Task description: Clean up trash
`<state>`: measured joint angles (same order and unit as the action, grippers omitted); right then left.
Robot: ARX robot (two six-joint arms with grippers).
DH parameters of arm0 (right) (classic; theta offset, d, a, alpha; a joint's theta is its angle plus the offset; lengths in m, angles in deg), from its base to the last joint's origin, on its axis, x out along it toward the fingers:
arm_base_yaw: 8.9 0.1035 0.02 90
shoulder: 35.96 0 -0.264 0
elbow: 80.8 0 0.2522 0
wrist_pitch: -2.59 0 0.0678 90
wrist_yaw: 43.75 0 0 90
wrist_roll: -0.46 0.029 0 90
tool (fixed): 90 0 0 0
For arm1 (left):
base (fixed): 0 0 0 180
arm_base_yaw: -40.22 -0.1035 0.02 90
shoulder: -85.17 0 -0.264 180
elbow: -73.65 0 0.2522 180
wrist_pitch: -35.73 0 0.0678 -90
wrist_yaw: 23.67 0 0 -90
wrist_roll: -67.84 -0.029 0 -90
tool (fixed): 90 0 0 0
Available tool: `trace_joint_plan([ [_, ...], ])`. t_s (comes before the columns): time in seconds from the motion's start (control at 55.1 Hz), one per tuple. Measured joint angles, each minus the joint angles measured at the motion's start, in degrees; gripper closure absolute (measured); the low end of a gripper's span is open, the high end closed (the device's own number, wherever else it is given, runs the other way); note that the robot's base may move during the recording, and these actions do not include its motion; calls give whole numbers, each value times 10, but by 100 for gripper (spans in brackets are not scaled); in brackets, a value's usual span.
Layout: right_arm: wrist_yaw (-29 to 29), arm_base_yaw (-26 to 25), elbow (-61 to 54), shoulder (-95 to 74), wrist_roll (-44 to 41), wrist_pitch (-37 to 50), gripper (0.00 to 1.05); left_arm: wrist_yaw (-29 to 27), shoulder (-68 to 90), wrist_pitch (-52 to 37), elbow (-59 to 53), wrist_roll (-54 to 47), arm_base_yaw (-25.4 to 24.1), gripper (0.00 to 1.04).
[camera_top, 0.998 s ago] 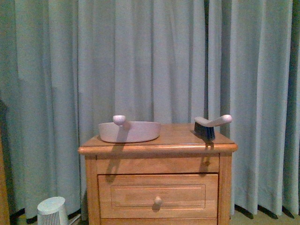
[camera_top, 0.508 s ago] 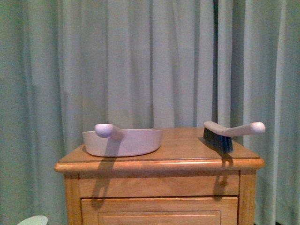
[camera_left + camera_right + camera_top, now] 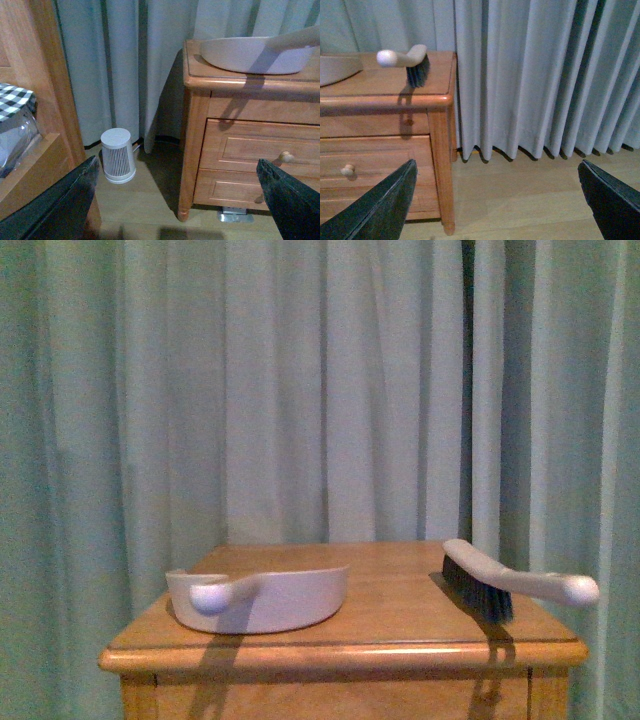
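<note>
Pinkish dustpan [image 3: 290, 600] and dark-bristled brush [image 3: 500, 585] well apart on wooden nightstand [image 3: 390, 625]

A wooden cabinet [image 3: 400, 615] is standing ahead of both pincers. A pinkish dustpan [image 3: 290, 598] is lying on its top, on the side nearer the left pincer [image 3: 176, 161]. A brush [image 3: 490, 585] is resting on its dark bristles on the side nearer the right pincer [image 3: 496, 163]. The brush's pale handle is pointing back toward that pincer.

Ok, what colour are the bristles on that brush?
The bristles are dark, blackish-blue. Front view shows them best.
</note>
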<state>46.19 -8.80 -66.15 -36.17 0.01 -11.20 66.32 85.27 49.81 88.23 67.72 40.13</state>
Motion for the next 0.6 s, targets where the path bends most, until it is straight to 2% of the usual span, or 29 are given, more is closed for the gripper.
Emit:
trace_joint_plan([
  [0.363, 0, 0, 0, 0, 0, 0, 7, 0, 0, 0, 0, 0, 0, 8],
  [0.399, 0, 0, 0, 0, 0, 0, 7, -8, 10, 20, 7, 13, 0, 8],
  [0.453, 0, 0, 0, 0, 0, 0, 7, -14, 101, 86, 51, 75, -1, 8],
  [0.599, 0, 0, 0, 0, 0, 0, 7, -36, 320, 35, 160, 73, 46, 8],
])
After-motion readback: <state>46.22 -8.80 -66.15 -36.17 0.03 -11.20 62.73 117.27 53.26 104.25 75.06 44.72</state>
